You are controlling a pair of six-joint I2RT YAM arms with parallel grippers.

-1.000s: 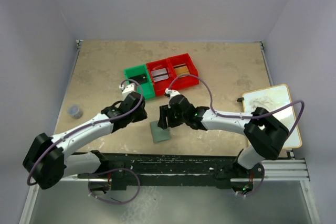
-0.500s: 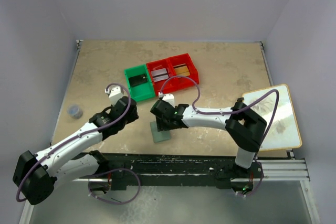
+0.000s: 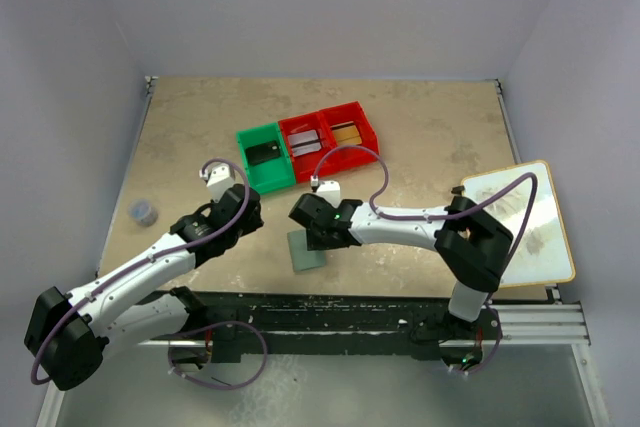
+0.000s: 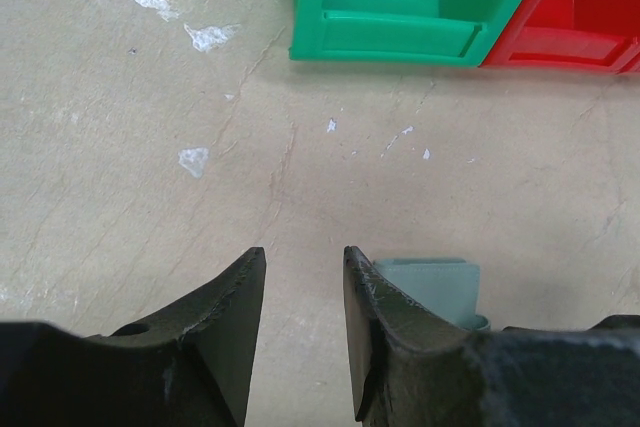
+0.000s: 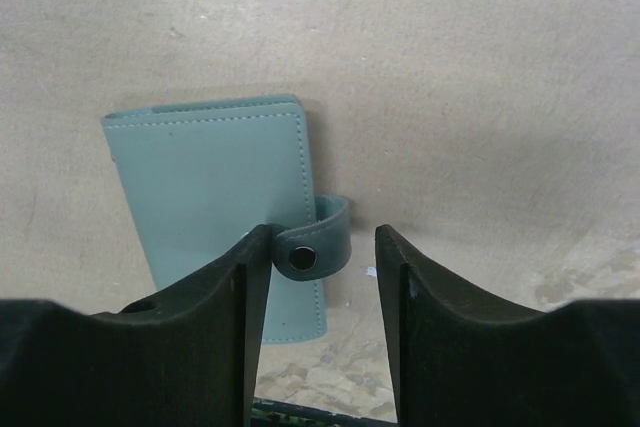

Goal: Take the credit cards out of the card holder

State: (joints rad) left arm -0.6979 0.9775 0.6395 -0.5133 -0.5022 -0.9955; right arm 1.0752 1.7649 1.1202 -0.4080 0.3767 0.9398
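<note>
So the card holder (image 3: 306,250) is lying flat and folded shut on the table (image 3: 430,137), close to the near edge, roughly midway between the two arms. Farther back we've got three bins in a row. The green bin (image 3: 265,157) on the left has a dark card in it, the middle red bin (image 3: 306,136) holds some greyish ones, and the right red bin (image 3: 349,128) has a tan-orange one.

The right gripper (image 5: 320,239) hangs right over the holder with its jaws spread. The snap tab (image 5: 312,243) sits in the gap, up against one finger and clear of the other, so we wouldn't call it a pinch. The left gripper (image 4: 300,259) is off to the left of the holder, jaws apart with only bare table between them.

The holder itself is a pale blue-green with stitching round the edge, and the tab curls up off its side with a dark round snap showing.

Also around: a small grey thing (image 3: 145,212) far left and a white board (image 3: 520,222) on the right.
</note>
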